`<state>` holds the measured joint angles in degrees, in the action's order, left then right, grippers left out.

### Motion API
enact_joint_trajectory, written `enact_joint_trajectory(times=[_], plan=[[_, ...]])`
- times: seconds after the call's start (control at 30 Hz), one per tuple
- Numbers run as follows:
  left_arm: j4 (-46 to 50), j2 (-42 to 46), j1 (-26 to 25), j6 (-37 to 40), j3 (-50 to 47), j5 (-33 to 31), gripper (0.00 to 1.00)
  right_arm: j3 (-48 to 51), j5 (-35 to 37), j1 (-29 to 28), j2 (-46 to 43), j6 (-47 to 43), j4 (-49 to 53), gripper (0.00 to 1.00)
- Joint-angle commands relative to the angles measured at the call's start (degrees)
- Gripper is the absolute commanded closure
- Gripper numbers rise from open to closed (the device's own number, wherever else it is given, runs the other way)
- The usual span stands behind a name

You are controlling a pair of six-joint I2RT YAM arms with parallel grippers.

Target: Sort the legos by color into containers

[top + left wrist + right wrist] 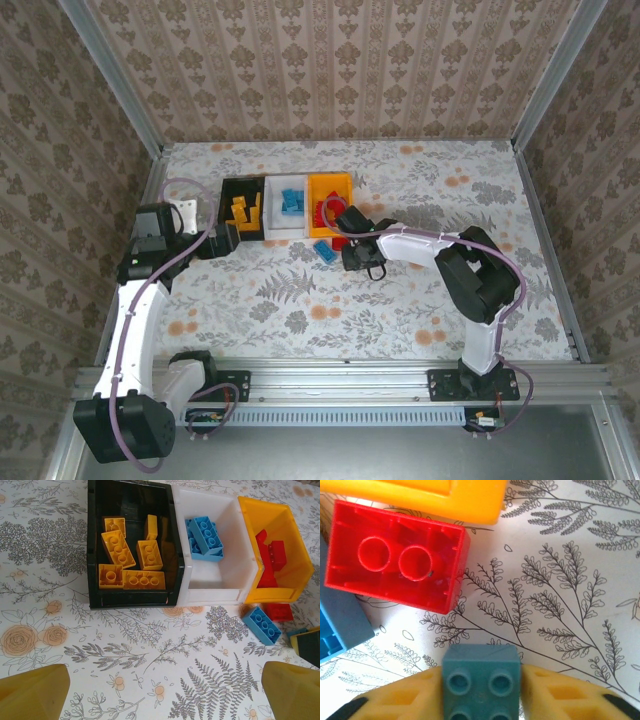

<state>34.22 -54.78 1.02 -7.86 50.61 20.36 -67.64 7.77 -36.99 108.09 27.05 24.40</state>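
While a blue-grey lego (481, 672) is clamped by the right gripper (482, 700)

The jaws are closed on it near the orange-yellow bin (445, 500). A red lego (395, 555) is seen just beside that bin. The left gripper (160, 695) jaws are spread wide.

The black bin (130, 599) is smooth plastic, glossy enough to mirror its orange bricks (117, 547). The white bin (210, 587) and orange-yellow bin (295, 545) are smooth plastic with a softer sheen. The red brick (395, 555) is shiny plastic, the small blue brick (481, 680) duller. The right gripper (481, 700) has matt, rubbery-looking yellow pads (560, 695). The floral table cover (150, 655) is matt.
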Motion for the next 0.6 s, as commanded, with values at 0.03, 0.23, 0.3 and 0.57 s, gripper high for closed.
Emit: enact_joint_trajectory(times=[0.03, 0.23, 0.3, 0.57], plan=[[0.1, -0.1, -0.6, 1.3, -0.4, 0.3, 0.0, 0.4, 1.3, 0.1, -2.7, -0.2, 1.0, 0.64], [0.1, -0.1, -0.6, 1.3, -0.4, 0.1, 0.0, -3.7, -3.1, -0.8, -8.3, -1.1, 0.0, 0.66], [0.1, -0.1, -0.6, 1.3, -0.4, 0.1, 0.0, -6.2, -6.8, -1.0, -8.7, -1.2, -1.7, 0.66], [0.1, -0.1, -0.9, 1.5, -0.6, 0.2, 0.0, -23.2, -12.9, -1.0, 2.3, -2.1, -3.1, 0.67]])
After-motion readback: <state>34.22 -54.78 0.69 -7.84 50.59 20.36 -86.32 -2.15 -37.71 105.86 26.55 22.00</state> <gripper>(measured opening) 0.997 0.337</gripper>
